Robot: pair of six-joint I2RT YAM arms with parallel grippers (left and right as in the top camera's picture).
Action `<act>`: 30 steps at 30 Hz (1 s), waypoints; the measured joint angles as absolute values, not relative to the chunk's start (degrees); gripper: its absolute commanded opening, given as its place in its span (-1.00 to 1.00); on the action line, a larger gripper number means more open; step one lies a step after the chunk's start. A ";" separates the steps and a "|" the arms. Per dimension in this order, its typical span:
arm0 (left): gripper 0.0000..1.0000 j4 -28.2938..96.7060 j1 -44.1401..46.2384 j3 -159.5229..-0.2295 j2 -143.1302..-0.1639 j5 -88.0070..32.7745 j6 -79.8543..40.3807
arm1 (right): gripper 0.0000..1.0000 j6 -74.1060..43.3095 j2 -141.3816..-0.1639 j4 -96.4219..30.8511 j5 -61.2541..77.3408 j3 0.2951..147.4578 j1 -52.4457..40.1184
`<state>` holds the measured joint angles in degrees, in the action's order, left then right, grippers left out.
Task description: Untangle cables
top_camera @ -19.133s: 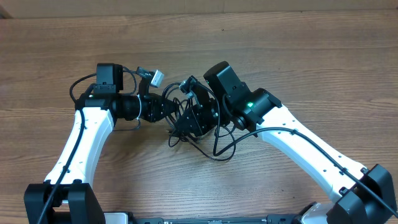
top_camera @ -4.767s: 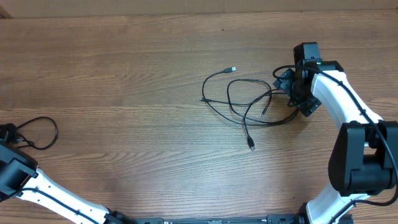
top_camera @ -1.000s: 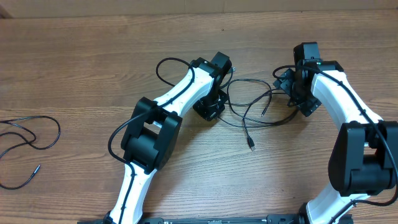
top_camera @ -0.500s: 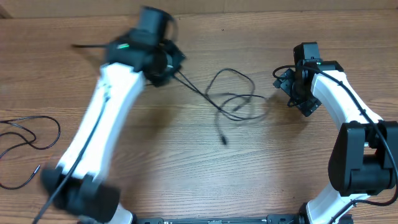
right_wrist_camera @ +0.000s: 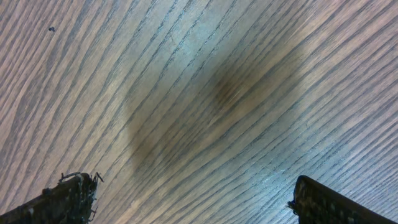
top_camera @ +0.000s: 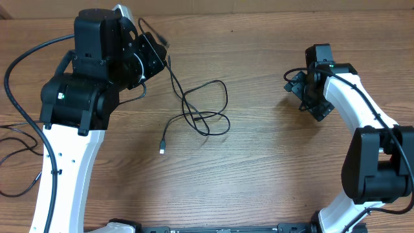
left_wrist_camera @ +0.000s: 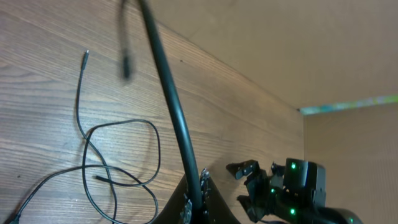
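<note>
Dragged leftward since half a second ago, the tangled pair of thin black cords (top_camera: pixel 197 115) now lies in loose loops near the middle of the brown wood-grain surface (top_camera: pixel 272 181). Its free metal-tipped plug (top_camera: pixel 162 150) trails below and to the left. At the far left edge we see a third thin black cord (top_camera: pixel 11 127), well apart from the tangle and partly hidden behind the white-and-black left arm (top_camera: pixel 71 149). The left jaws are clamped on one strand (left_wrist_camera: pixel 171 112) of the tangle, which runs from them down to the loops. On the right, the white-and-black right arm (top_camera: pixel 352 97) sits where it was, well clear of the cords. We see the right jaws standing apart, with only bare wood between the fingertips (right_wrist_camera: pixel 68 196).
</note>
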<state>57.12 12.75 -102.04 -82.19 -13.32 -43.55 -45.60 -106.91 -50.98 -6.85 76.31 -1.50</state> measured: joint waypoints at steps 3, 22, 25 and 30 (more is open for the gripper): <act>-0.91 57.04 12.75 -102.04 -82.19 -14.00 -42.98 | 1.00 -45.67 -106.91 -52.03 -4.62 76.31 -1.50; -0.91 37.95 12.75 -102.02 -82.19 -30.46 -34.04 | 1.00 -28.93 -106.91 -54.28 36.73 76.12 -12.58; -0.91 35.44 12.75 -102.02 -82.19 -32.51 -34.37 | 1.00 -31.79 -106.91 -49.21 37.01 76.12 -17.85; -0.91 32.97 12.75 -102.02 -82.19 -34.37 -35.14 | 1.00 -42.87 -106.91 -44.16 32.58 76.12 -24.53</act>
<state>32.97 12.75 -102.02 -82.19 -34.37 -35.14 -42.87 -106.91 -44.16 32.58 76.12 -24.53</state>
